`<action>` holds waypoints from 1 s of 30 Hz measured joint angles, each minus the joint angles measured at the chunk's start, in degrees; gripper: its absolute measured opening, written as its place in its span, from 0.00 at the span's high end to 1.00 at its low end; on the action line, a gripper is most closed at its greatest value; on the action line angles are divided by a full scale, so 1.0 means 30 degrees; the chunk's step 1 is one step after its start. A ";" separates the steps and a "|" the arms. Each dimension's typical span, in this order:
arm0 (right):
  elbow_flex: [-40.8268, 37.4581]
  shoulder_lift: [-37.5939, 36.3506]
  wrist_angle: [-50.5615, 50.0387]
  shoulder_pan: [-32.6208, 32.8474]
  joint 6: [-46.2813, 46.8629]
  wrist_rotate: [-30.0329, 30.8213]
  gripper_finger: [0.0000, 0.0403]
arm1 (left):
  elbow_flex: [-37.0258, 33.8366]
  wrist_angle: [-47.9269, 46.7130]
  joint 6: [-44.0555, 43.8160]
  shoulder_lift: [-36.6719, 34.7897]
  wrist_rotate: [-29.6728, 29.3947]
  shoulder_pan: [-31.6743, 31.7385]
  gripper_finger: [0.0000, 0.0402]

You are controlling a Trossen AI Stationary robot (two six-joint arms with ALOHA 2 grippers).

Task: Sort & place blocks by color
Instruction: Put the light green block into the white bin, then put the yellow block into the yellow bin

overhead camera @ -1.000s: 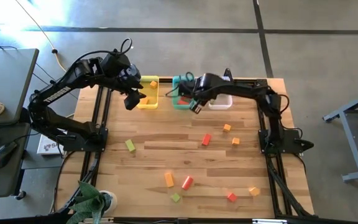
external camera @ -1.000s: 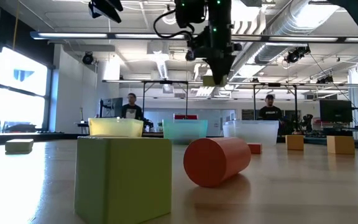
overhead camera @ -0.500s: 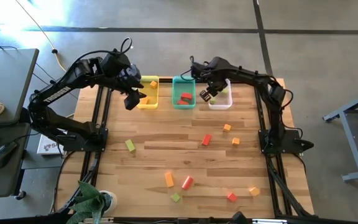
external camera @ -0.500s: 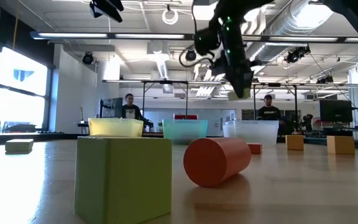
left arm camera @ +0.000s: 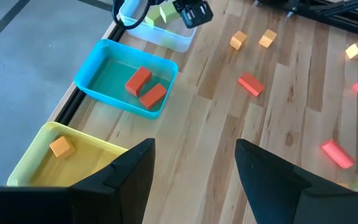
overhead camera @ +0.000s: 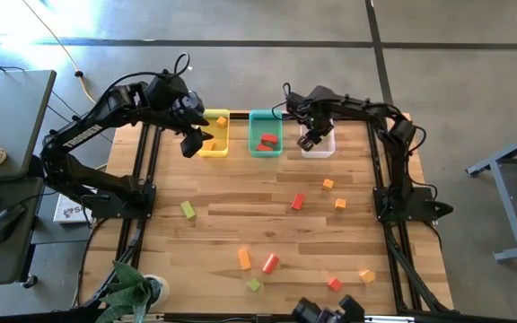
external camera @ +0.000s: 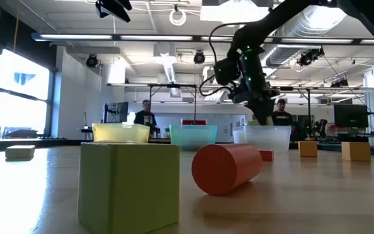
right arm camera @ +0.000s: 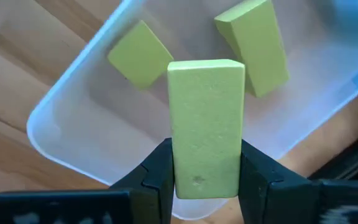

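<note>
My right gripper (overhead camera: 309,139) is shut on a light green bar (right arm camera: 206,118) and hovers just over the clear bin (right arm camera: 73,124), which has two green blocks (right arm camera: 140,55) (right arm camera: 253,46) lying on its floor. My left gripper (left arm camera: 194,180) is open and waits above the yellow bin (overhead camera: 214,144), which holds an orange cube (left arm camera: 61,147). The teal bin (left arm camera: 98,68) holds two red blocks (left arm camera: 145,88). Loose blocks lie on the table: green (overhead camera: 188,209), red (overhead camera: 298,202), orange (overhead camera: 328,184), a red cylinder (overhead camera: 270,263) and others. My right gripper pinches the green bar between its two fingers at the bar's end. The fingers (right arm camera: 157,174) come from above, pointing down, and stand across the bar. The bar is lifted clear, its free end sticking out sideways over the clear bin.
The three bins stand in a row at the table's far edge. More loose blocks sit near the near edge (overhead camera: 244,259) (overhead camera: 334,283) (overhead camera: 366,275). A potted plant (overhead camera: 133,292) stands at the near left corner. People stand in the room behind (external camera: 146,114).
My right gripper has carried the green bar from over the teal bin toward the table's right, and now stands over the clear bin. It has also come down closer to the bin's rim and turned as it went. My left arm has kept still.
</note>
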 joint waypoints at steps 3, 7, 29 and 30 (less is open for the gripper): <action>-0.0304 -0.0004 0.0015 -0.0156 -0.0408 -0.0085 0.64 | 0.0000 0.0000 -0.0002 0.0046 0.0000 0.0000 0.48; -0.0310 -0.0007 0.0028 -0.0166 -0.0425 0.0295 0.48 | 0.0000 0.0000 -0.0007 0.0132 0.0007 0.0000 0.48; -0.0291 -0.6611 -0.0005 0.1189 0.5121 0.0483 0.47 | -0.0015 0.0000 0.4270 0.3730 0.0022 -0.2418 0.48; -0.0288 -0.7039 0.0044 0.1420 0.5613 0.0480 0.47 | -0.0015 0.0007 0.4601 0.3971 0.0015 -0.2669 0.48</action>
